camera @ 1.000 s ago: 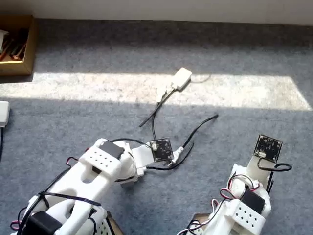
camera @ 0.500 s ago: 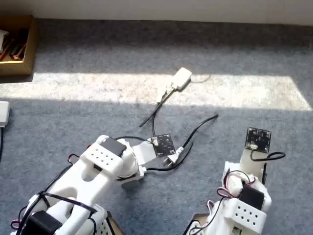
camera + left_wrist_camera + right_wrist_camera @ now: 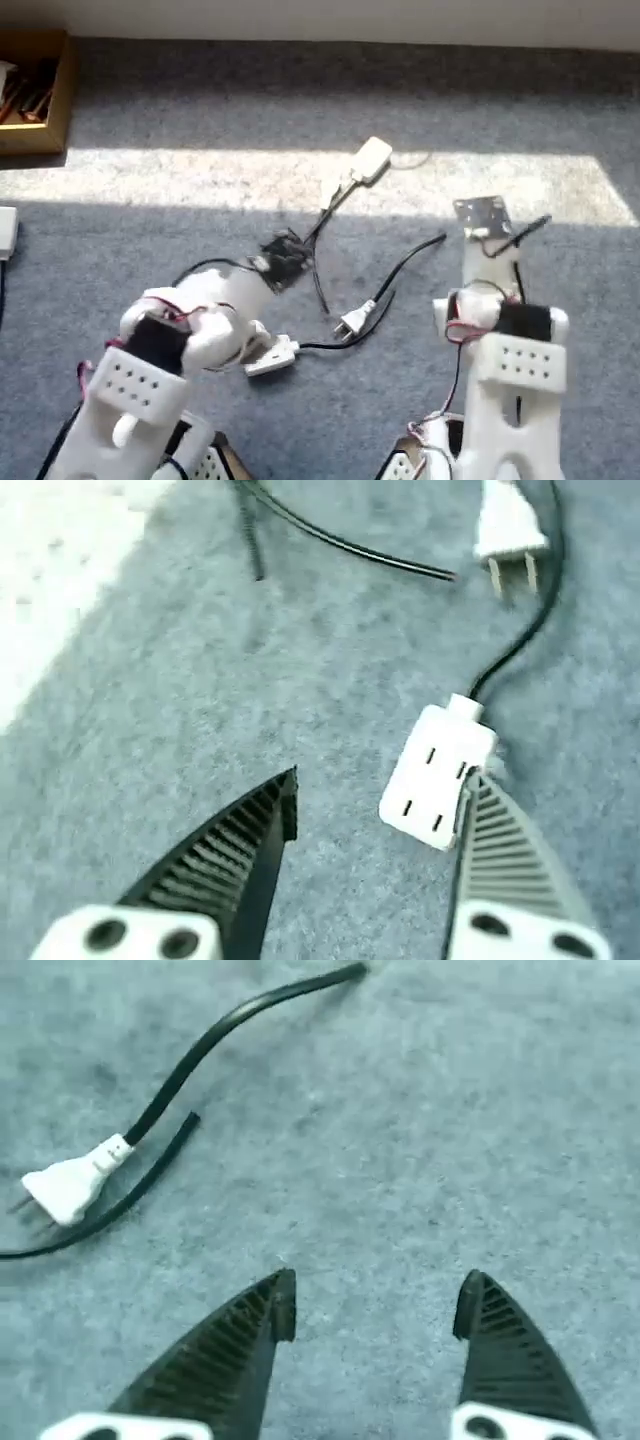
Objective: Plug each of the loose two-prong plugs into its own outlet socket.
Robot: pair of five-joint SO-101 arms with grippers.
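Once the left gripper (image 3: pixel 380 785) had been lifted with its jaws part open, the white two-slot outlet socket (image 3: pixel 437 775) was left unheld against one finger. The white two-prong plug (image 3: pixel 65 1188) lay unplugged beyond the advanced, part-open right gripper (image 3: pixel 377 1285).

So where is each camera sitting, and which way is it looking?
High view: sits above and looks down on the grey carpet; the left white arm and the right white arm show.
Left wrist view: rides the left arm and looks down at the white socket block; its black fingers show, open.
Right wrist view: rides the right arm and looks down at carpet; its black fingers show, open.
Shared: the white two-prong plug is in all three.
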